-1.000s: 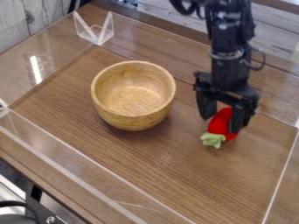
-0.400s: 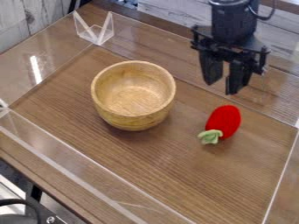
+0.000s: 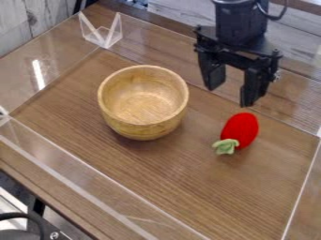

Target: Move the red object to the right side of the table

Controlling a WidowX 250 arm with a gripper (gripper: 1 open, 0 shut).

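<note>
The red object (image 3: 238, 130), a small glossy strawberry-like toy with a green leafy end pointing down-left, lies on the table (image 3: 150, 187) at the right, to the right of the bowl. My gripper (image 3: 235, 80) hangs above and behind it, pointing straight down, its black fingers (image 3: 253, 86) spread open with nothing between them. It does not touch the toy.
A round tan wooden bowl (image 3: 143, 100) stands left of centre. Clear acrylic walls (image 3: 51, 164) ring the tabletop, and a small clear holder (image 3: 100, 30) sits at the far left corner. The right wall (image 3: 307, 178) runs close beside the toy.
The gripper was down around the red object a second ago; it has let go, risen and shifted slightly left, leaving the toy lying on the table.
</note>
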